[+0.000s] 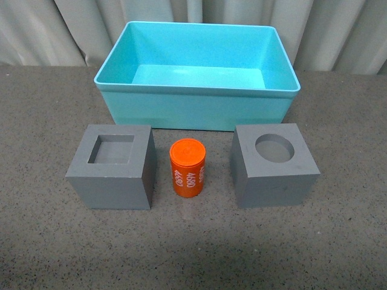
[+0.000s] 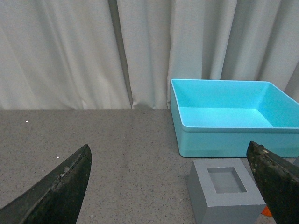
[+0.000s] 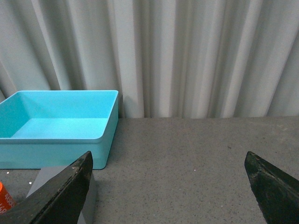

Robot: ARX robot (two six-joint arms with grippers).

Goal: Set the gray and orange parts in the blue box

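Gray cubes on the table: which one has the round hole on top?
The right cube, on the robot's right of the orange cylinder. Its top recess is round; the left cube has a square one.

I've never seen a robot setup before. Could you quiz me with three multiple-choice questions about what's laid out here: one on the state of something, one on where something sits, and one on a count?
1. The blue box is:
A. empty
B. full of parts
C. shut with a lid

2. The orange cylinder stands:
A. inside the box
B. on top of a cube
C. between the square-recess cube and the round-recess cube

3. How many cubes are there in all?
A. one
B. two
C. three

Answers:
1 A: the front view shows the box's bare floor with nothing on it.
2 C: a cube flanks the cylinder on each side, in front of the box.
3 B: only those two cubes show.
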